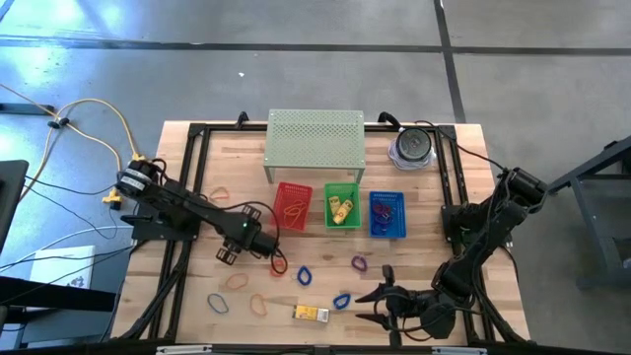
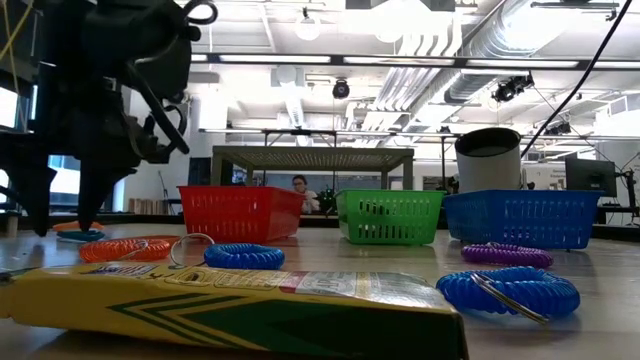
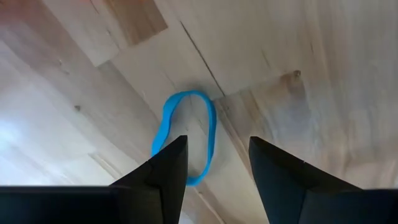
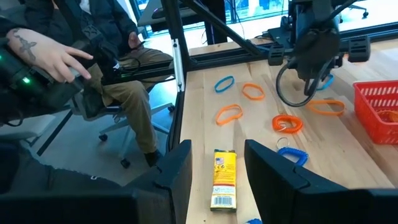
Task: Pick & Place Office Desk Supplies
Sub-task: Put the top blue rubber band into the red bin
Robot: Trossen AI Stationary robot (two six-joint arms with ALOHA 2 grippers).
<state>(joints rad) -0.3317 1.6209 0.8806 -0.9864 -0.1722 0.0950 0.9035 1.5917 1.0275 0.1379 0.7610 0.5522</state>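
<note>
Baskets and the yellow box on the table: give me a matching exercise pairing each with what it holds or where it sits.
Things:
1. red basket
2. green basket
3. blue basket
4. yellow box

Places or contents:
A. holds yellow items
B. lies flat near the table's front edge
C. rightmost of the row
D. leftmost of the row, an orange band inside

Pairs: 1-D, 2-A, 3-C, 4-B

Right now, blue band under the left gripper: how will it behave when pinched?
The blue band is probably floppy: its thin loop lies flat and unevenly bent on the wooden table. It looks light, so it may slide when nudged. The open left gripper straddles one end, so the loop may fold.
</note>
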